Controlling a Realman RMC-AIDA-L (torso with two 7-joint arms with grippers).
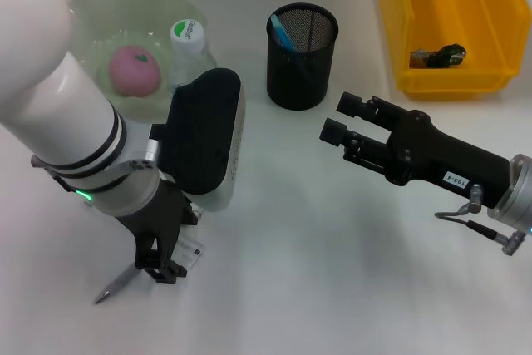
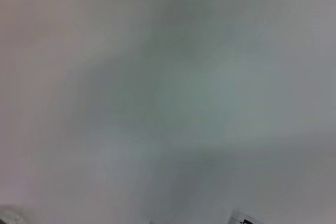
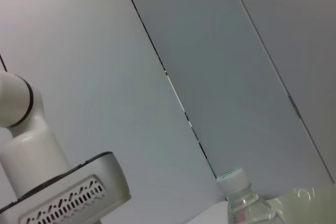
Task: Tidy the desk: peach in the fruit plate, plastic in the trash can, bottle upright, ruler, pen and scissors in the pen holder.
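Looking down from the head camera, the white desk (image 1: 316, 230) holds most things along its far edge. At far left sits the pale green fruit plate (image 1: 100, 6) with the pink peach (image 1: 135, 71) lying in it. Just beside the plate's right rim a clear bottle (image 1: 188, 47) stands upright, white cap on top. Nearer the middle stands the black mesh pen holder (image 1: 302, 56), with something blue-green leaning inside it. At far right is the yellow bin (image 1: 453, 27), and a small dark crumpled piece of plastic (image 1: 439, 56) lies on its floor.

The left arm fills the near-left part of the picture, its bulky black and white wrist blocking the desk in front of the plate and bottle. Its left gripper (image 1: 158, 268) points down at the desk right over a grey pen (image 1: 116, 283) and a clear ruler (image 1: 189, 253); its fingers are not closed on either. The right gripper (image 1: 342, 118) hovers over bare desk just right of the pen holder, its two black fingers apart with nothing between them.

From the left wrist, only blurred pale desk shows.

From the right wrist, grey wall panels show, with the left arm, the bottle's (image 3: 242, 203) capped top, and a bit of the plate's (image 3: 307, 205) rim.
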